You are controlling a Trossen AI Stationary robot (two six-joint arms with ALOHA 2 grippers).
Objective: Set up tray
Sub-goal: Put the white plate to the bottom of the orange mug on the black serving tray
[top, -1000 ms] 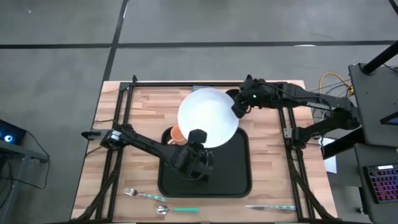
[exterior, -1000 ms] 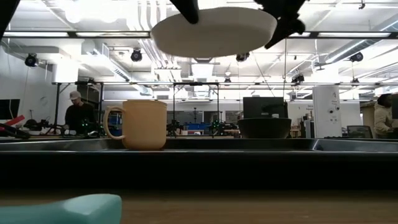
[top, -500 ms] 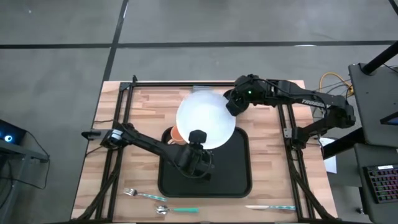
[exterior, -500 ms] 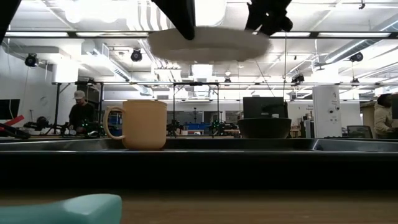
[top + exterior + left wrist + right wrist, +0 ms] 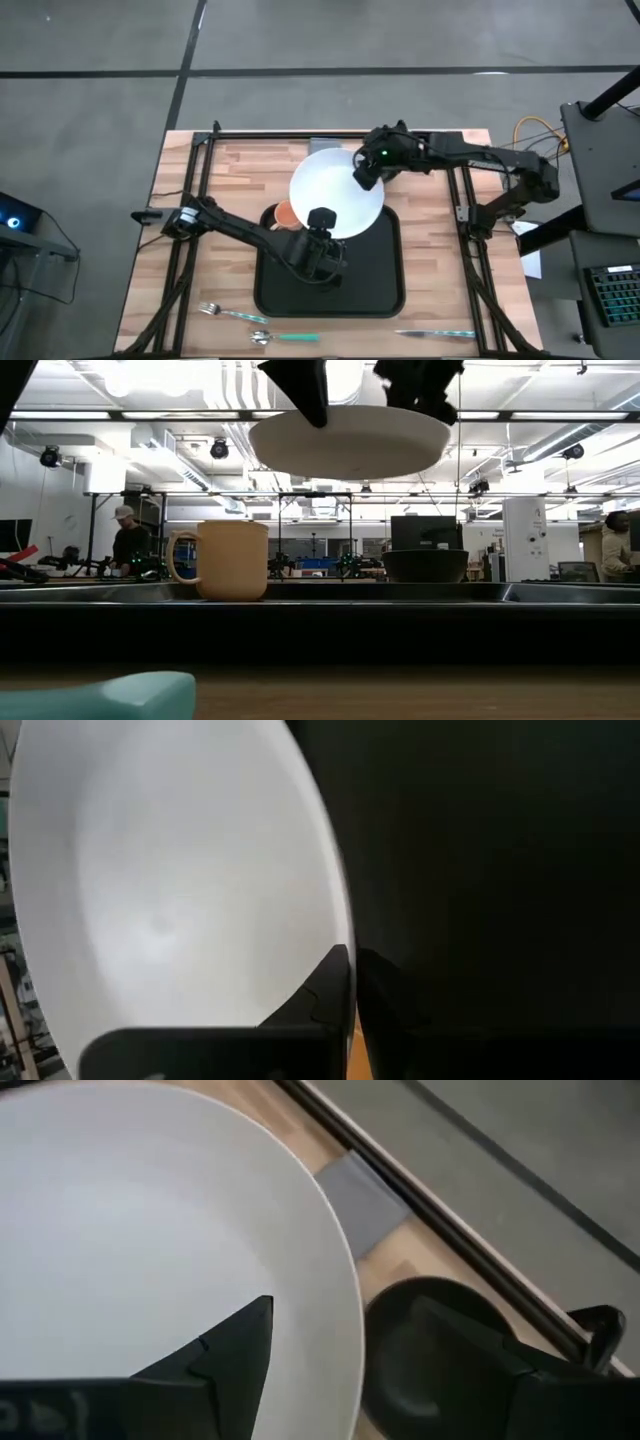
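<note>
Only the left pincer holds the white plate (image 5: 335, 192), held in the air above the far half of the black tray (image 5: 385, 285), which lies flat on the worktop (image 5: 230, 170). The left pincer (image 5: 322, 222) is clamped on the plate's near rim, its finger (image 5: 325, 985) lying over the edge in the left wrist view; the right pincer (image 5: 362, 172) is part open at the far right rim.

This looks like the step of setting the plate onto the tray. I'd judge the next move needs the left arm alone to sink and keep the plate level, clear of the tan mug (image 5: 228, 560) standing at the tray's left.

Looking straight down, the plate seems almost to rest on the tray; only the level view shows it hanging well above the mug and the dark bowl (image 5: 425, 564). The right wrist and top-down views show a grey napkin (image 5: 365, 1198) beyond the plate, and the top-down view alone shows a fork (image 5: 222, 312), spoon (image 5: 285, 338) and knife (image 5: 435, 334) along the near edge.
</note>
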